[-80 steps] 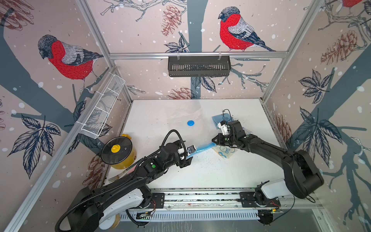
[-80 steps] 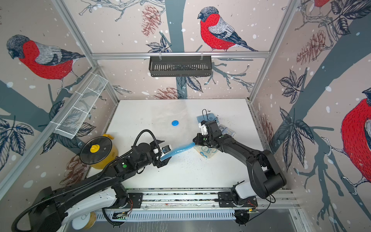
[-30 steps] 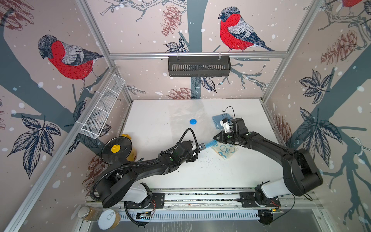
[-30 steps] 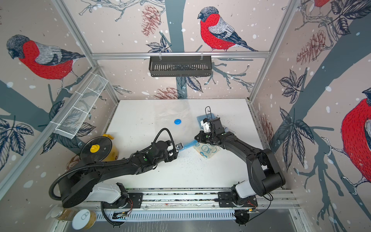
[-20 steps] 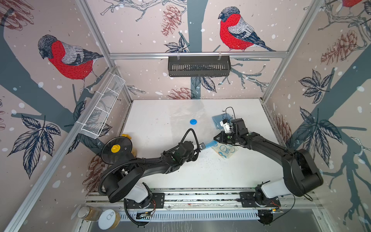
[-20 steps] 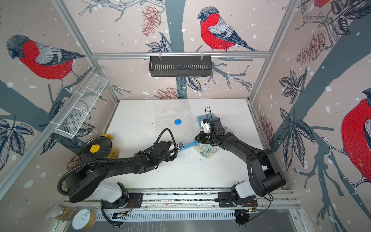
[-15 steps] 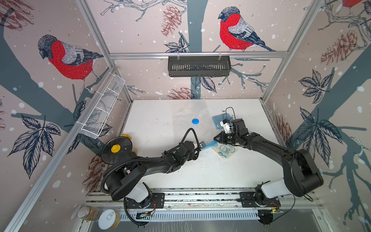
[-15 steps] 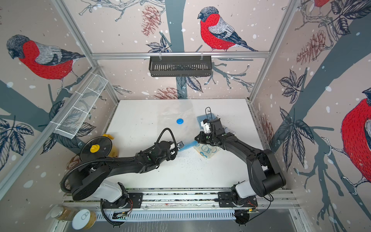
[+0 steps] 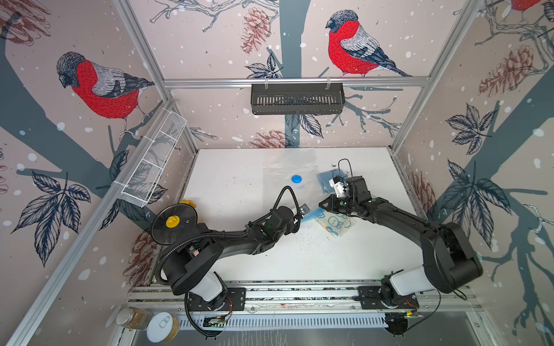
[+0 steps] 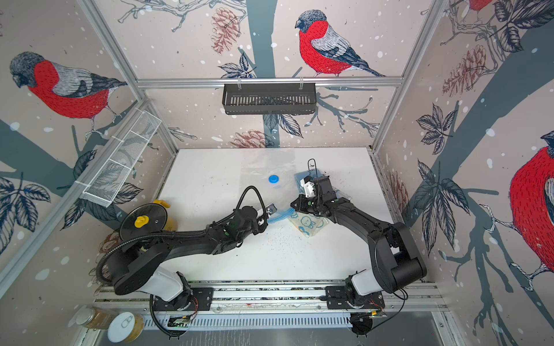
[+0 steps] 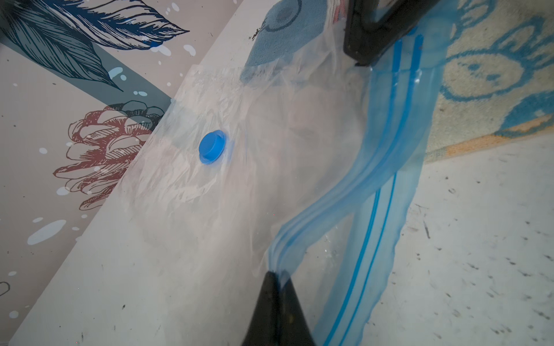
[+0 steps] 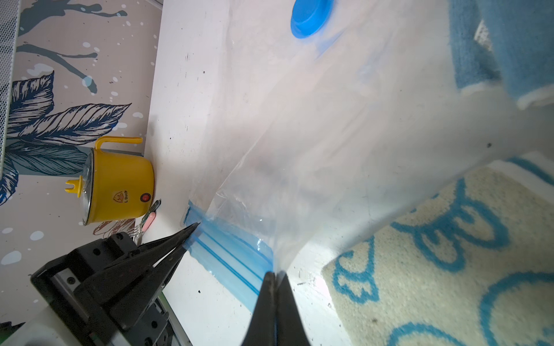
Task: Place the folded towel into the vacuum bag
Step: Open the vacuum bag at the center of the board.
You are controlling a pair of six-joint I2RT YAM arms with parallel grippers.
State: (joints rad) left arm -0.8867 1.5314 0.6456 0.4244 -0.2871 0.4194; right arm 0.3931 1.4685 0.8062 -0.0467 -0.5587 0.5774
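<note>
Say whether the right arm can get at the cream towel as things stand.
Probably not yet: the right gripper is shut on the vacuum bag's zip strip. The cream towel lies beside it, mostly uncovered, so reach looks fine once it lets go.

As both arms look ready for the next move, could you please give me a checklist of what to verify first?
1. Left claw shut on the zip strip of the bag: ok.
2. Right claw shut on the same strip: ok.
3. Zip strip parted, one side lifted: ok.
4. Cream towel inside the bag: not ok; it lies on the table beside the strip.
5. Blue cloth outside the bag: cannot tell.
</note>
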